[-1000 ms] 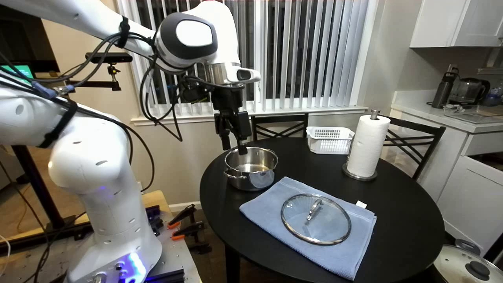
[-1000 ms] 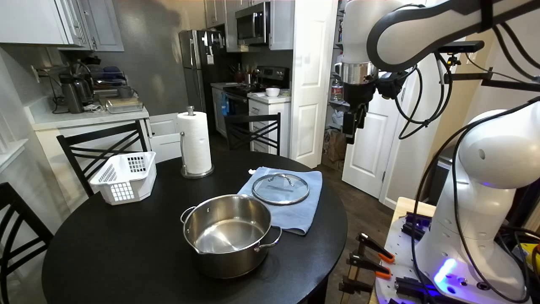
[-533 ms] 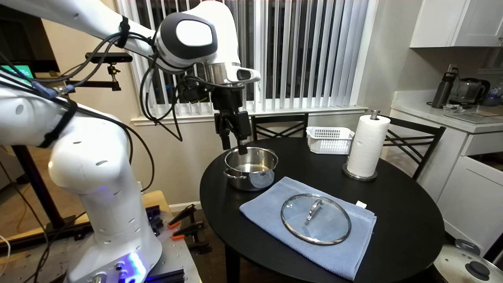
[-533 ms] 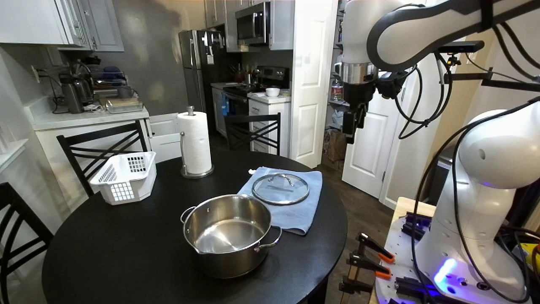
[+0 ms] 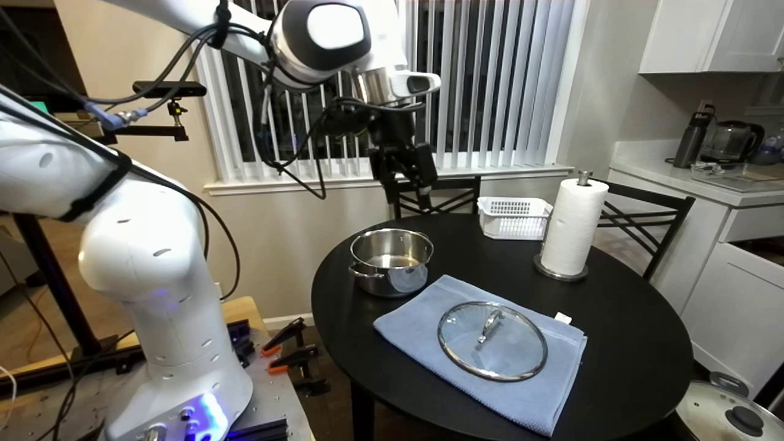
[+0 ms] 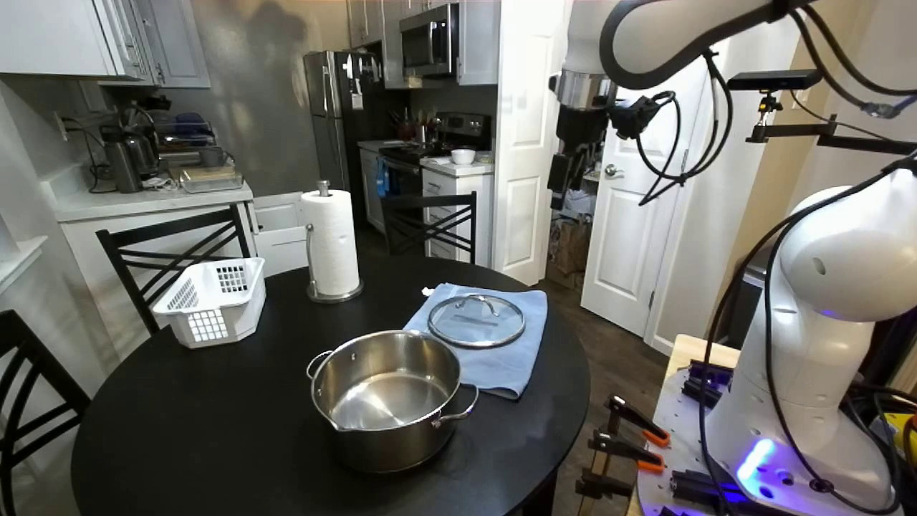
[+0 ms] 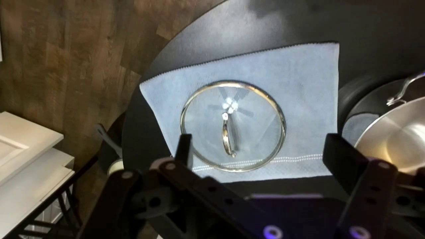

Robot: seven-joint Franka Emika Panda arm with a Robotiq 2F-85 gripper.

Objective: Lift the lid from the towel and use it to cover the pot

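Observation:
The clear glass lid [image 5: 511, 352] with a metal rim and arched metal handle lies flat on the blue-grey towel [image 5: 416, 318]. Lid [image 6: 458, 333] and towel [image 6: 512, 373] also show in an exterior view. The uncovered steel pot [image 5: 398, 282] stands on the table beside the towel. My gripper [image 5: 408, 201] is high above the table, touching nothing. In the wrist view the gripper [image 7: 259, 141] is wide open and empty; the lid [image 7: 206, 122] shows beyond the fingers, its handle nearer the left finger. The pot [image 7: 382, 139] is partly cut off at the right.
A paper towel roll [image 5: 574, 226] and a white basket [image 5: 514, 226] stand on the round black table [image 5: 631, 343]. Black chairs [image 6: 430, 215] stand around it. A window with blinds [image 5: 490, 92] is behind the arm in an exterior view.
The arm and gripper have moved up and, in the two exterior views, right in one and left in the other. The lid, towel and pot have not moved.

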